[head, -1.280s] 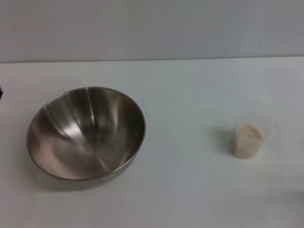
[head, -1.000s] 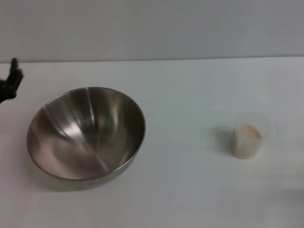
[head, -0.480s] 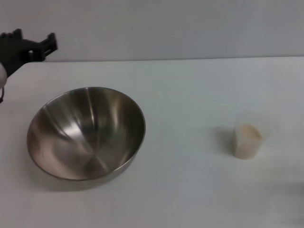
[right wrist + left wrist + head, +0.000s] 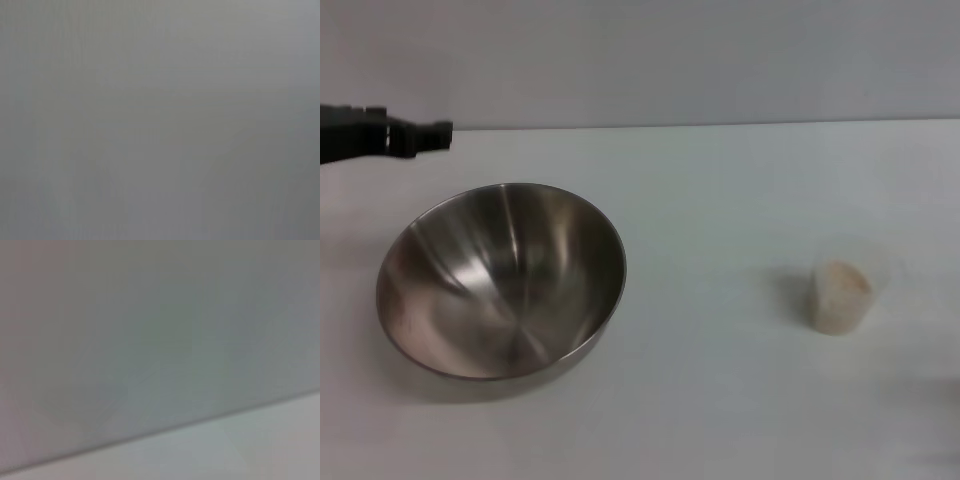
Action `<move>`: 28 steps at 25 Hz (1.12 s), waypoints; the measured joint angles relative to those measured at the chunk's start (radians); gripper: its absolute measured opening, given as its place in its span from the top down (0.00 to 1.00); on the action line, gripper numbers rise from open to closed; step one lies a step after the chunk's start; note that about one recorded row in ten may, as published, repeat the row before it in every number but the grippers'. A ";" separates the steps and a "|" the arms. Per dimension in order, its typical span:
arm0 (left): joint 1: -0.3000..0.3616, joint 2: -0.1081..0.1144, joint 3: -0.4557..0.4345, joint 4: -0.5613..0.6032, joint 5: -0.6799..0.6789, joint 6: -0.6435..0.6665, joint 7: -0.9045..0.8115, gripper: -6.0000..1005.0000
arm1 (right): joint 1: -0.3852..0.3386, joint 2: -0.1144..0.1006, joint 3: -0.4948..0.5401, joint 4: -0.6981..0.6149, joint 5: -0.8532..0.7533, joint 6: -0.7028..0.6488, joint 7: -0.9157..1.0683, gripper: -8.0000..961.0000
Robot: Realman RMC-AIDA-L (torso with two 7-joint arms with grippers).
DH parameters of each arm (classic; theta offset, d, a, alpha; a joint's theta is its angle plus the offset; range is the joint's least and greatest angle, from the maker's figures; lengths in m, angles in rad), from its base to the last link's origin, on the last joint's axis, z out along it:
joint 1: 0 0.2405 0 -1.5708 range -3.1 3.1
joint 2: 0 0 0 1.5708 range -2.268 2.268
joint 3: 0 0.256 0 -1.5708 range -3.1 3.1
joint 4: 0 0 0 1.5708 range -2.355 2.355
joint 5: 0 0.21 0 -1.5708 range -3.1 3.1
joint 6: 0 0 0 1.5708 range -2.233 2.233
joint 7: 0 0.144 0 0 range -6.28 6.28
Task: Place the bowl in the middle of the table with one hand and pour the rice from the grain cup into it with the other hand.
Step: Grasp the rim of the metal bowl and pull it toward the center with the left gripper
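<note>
Head view: shiny steel bowl (image 4: 500, 282) sits upright, empty.

Wide bare stretch of table (image 4: 720, 200) between bowl (image 4: 500, 280) on left and grain cup (image 4: 840, 296) on right, well apart; left gripper (image 4: 430, 136) above far-left edge, behind bowl, not touching it; near edge open.
</note>
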State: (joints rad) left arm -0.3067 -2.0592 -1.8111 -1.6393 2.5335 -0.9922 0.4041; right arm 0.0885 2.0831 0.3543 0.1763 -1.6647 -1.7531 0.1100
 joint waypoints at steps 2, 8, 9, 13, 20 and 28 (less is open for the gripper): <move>-0.002 0.000 -0.021 -0.012 0.000 -0.069 0.021 0.19 | 0.002 0.000 0.000 0.000 0.000 0.001 -0.001 0.12; 0.000 0.000 -0.046 0.025 0.001 -0.133 0.055 0.19 | 0.004 0.000 0.000 -0.002 0.000 0.002 -0.001 0.12; 0.001 0.000 -0.045 0.030 0.002 -0.136 0.058 0.19 | 0.004 0.000 0.000 -0.002 0.000 0.003 -0.001 0.12; 0.003 0.000 -0.043 0.056 0.003 -0.148 0.078 0.20 | 0.004 0.000 0.001 -0.003 0.000 0.003 -0.001 0.12; -0.002 -0.003 -0.035 0.125 0.007 -0.154 0.107 0.23 | 0.004 0.000 0.000 -0.003 0.000 0.003 -0.002 0.12; -0.003 -0.005 -0.022 0.149 0.009 -0.152 0.115 0.27 | 0.004 0.000 0.000 -0.003 -0.003 0.003 -0.002 0.12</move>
State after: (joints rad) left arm -0.3096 -2.0640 -1.8335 -1.4902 2.5429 -1.1447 0.5193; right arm 0.0920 2.0831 0.3543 0.1733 -1.6680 -1.7502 0.1079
